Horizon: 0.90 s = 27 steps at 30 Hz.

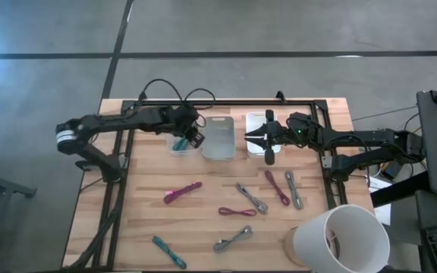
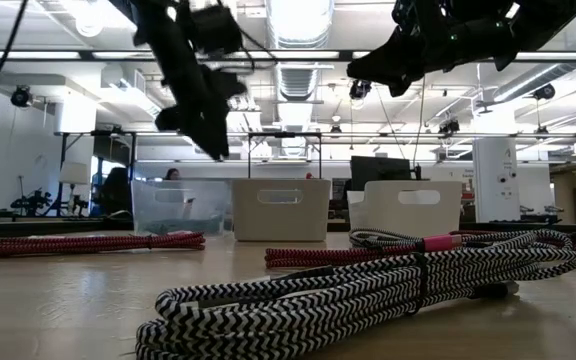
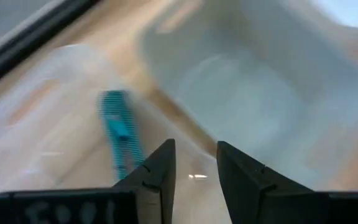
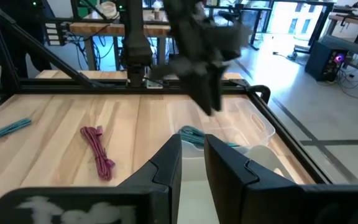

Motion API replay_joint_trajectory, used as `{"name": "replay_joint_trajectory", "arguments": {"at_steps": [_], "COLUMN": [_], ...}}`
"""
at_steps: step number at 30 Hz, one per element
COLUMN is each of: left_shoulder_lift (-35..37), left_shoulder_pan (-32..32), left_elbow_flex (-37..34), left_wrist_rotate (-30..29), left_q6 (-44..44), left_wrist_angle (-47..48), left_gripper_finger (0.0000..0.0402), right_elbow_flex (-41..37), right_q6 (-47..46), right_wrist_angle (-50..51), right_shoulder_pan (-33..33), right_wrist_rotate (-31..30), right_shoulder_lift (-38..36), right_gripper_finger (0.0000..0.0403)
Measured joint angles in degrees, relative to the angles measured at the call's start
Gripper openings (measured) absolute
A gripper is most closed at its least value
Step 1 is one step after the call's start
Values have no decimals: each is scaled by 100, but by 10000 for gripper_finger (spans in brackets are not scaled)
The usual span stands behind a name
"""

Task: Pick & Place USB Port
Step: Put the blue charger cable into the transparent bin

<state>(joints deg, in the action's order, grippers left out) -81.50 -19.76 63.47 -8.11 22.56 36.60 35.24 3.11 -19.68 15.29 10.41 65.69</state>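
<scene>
Left gripper (image 1: 194, 138) hangs above the clear bin (image 1: 179, 145) near the table's (image 1: 127, 220) far edge; fingers (image 3: 158, 172) a narrow gap apart, nothing between them. A teal cable (image 3: 118, 133) lies inside that bin, directly below.

Right gripper (image 1: 255, 138) hovers over the white bin (image 1: 264, 121), also along the far edge; fingers (image 4: 166, 163) nearly together, empty. A grey bin (image 1: 220, 137) sits between the other two.

Remaining bundles on the open table: a magenta cable (image 1: 182, 192) toward the middle, a grey striped cable (image 1: 251, 198) and a dark red cable (image 1: 237, 211) beside it, a maroon cable (image 1: 277, 187) and a second grey cable (image 1: 293, 189) toward the right edge, a grey cable (image 1: 232, 239) and a teal striped cable (image 1: 168, 252) near the front edge.

Handling, judged: braided cables are light, limp, tied into bundles. Grip across the banded middle; ends would droop or slip.

Obstructions: white paper cup (image 1: 344, 236) at the front right corner; the black frame rails (image 1: 326, 144) along the edges. Neighbouring bundles near the middle lie close, so a grab there risks snagging two.
</scene>
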Motion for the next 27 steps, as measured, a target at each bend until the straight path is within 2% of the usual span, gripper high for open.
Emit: {"name": "replay_joint_trajectory", "arguments": {"at_steps": [6,16,21,27], "left_shoulder_lift": [636,1061,1057,1047], "left_shoulder_pan": [744,2990,4085,5017], "left_elbow_flex": [-145,-635,-877,-1039], "left_wrist_rotate": [585,740,737,735], "left_q6": [-382,-1011,-816,-255], "left_wrist_angle": [55,133,151,114], "left_gripper_finger": [108,108,108,108], "right_elbow_flex": [0,0,0,0], "right_q6": [-53,-125,-190,-195], "right_wrist_angle": [2,4,7,24], "right_shoulder_pan": [-2,-2,-4,-4], "right_wrist_rotate": [0,0,0,4], "right_shoulder_lift": [0,0,0,0], "right_gripper_finger": [63,63,63,63]}}
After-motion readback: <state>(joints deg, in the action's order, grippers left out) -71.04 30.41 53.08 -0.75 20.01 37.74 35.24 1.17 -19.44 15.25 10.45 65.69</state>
